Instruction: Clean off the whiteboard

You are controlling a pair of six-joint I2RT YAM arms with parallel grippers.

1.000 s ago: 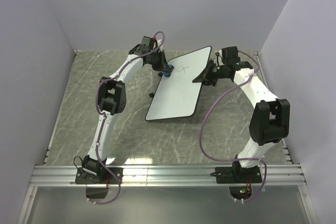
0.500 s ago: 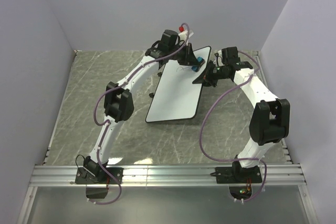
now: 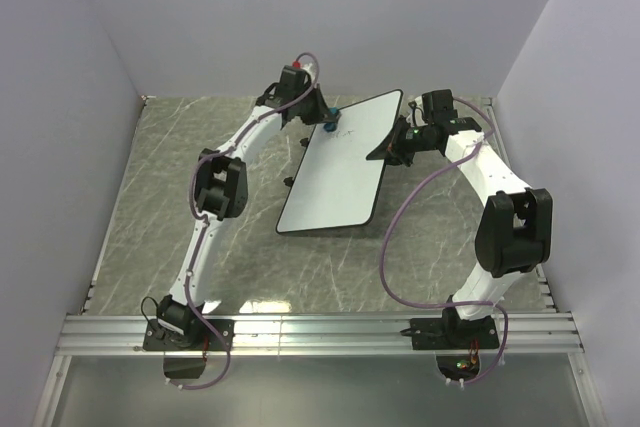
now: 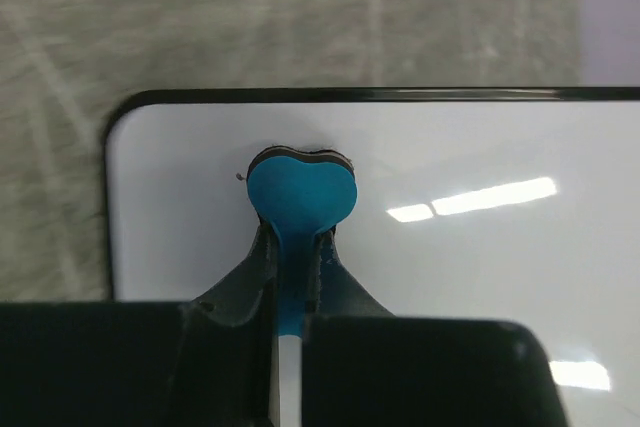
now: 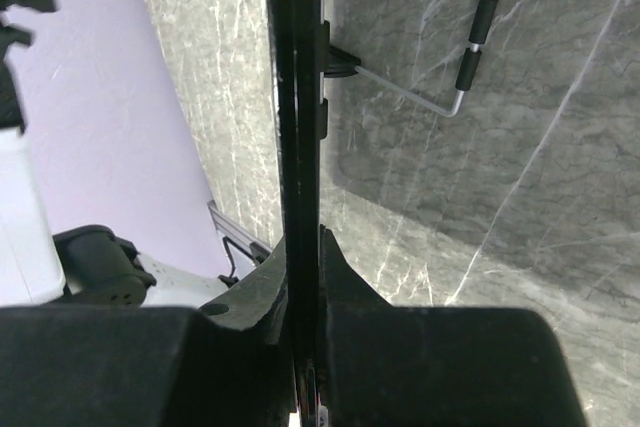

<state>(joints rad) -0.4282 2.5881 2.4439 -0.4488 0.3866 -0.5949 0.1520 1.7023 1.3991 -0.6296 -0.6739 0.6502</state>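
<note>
Whiteboard point(image 3: 345, 162), flat white, black-rimmed, lies propped on the marble table point(image 3: 160, 197), its long axis running away from the arms. Left gripper point(image 4: 298, 247) pinches a blue heart-shaped eraser point(image 4: 300, 197) at its far-left corner; right gripper point(image 5: 303, 247) clamps the right edge.

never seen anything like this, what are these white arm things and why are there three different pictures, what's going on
These are two white jointed robot arms bolted at the near edge of a grey marble-patterned table. One picture is taken from above and behind them. The other two come from small cameras on each wrist, looking along that arm's own fingers.

On the table sits a large flat white whiteboard with a thin black rim, propped at a tilt on a wire stand.

The left claw is shut on a small blue heart-shaped eraser, pressed near one rounded corner of the board; a tiny dark mark shows beside it.

The right claw is clamped on the board's edge, apparently steadying it; its view shows the rim edge-on with the stand behind.
</note>
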